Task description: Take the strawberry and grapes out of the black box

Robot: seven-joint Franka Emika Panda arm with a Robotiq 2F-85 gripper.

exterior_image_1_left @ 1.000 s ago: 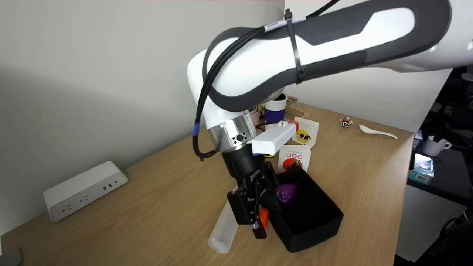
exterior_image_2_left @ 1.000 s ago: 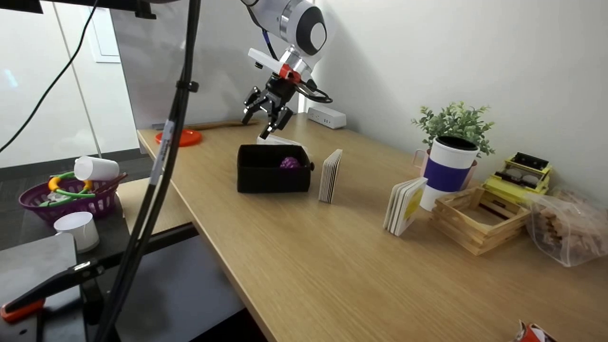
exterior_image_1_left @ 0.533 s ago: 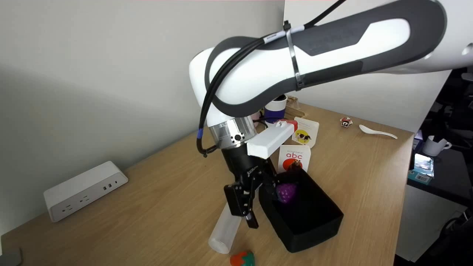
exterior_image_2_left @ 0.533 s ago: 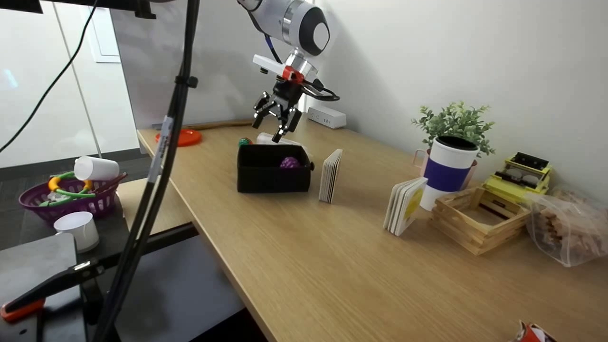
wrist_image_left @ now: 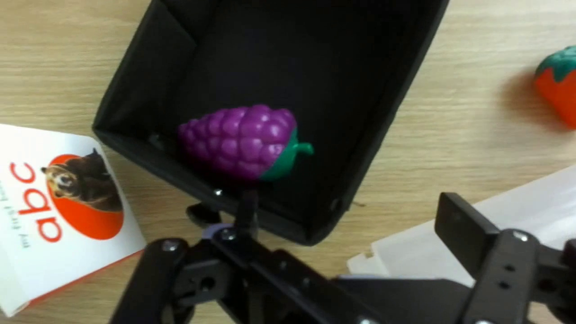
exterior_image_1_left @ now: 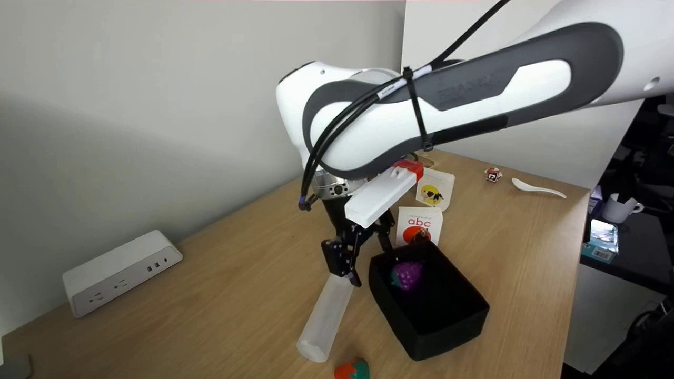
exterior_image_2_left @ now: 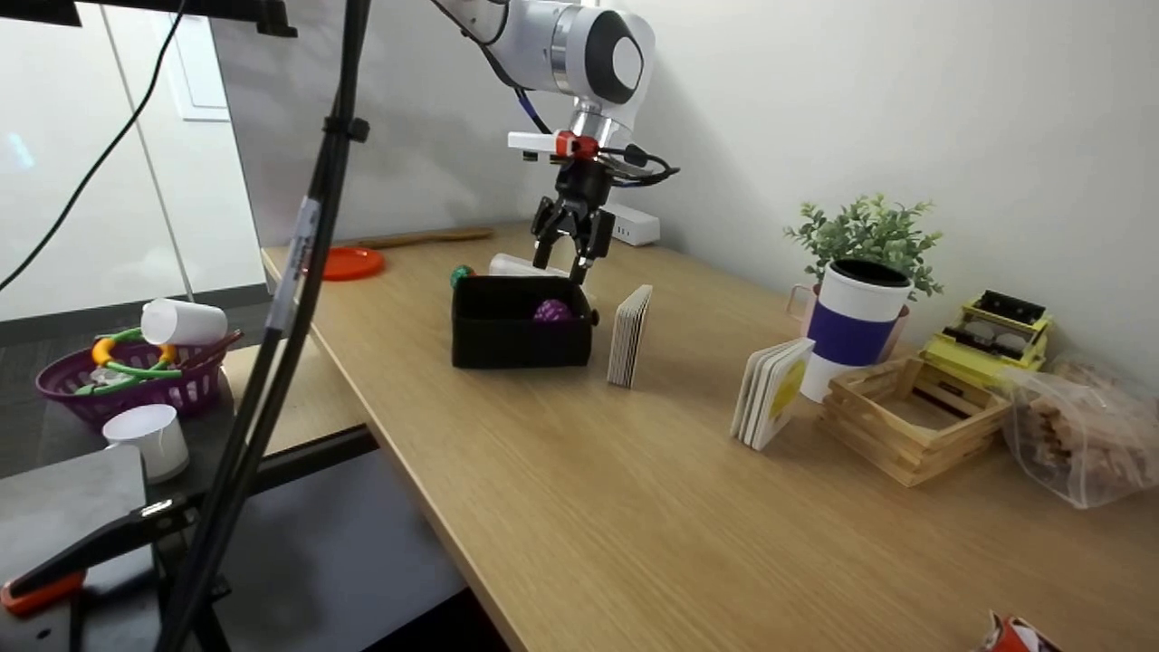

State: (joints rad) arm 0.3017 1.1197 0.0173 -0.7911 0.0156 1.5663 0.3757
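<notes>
Extends a white-and-grey arm from the right edge in an exterior view, bent down at the wrist, and points the gripper downward with fingers spread wide.

- Grapes inside the black box, near a wall
- Strawberry on the table, partly cut off
- Gripper with jaws wide apart
- Book just beside the box
- White tube, partly hidden by the gripper

A wooden tabletop carries a white power strip, tumbler and slatted crate toward its wall edge; nearer its open edge, the black box and strawberry; between, a translucent tube and 2 upright board books; by 1 corner, a spoon.
</notes>
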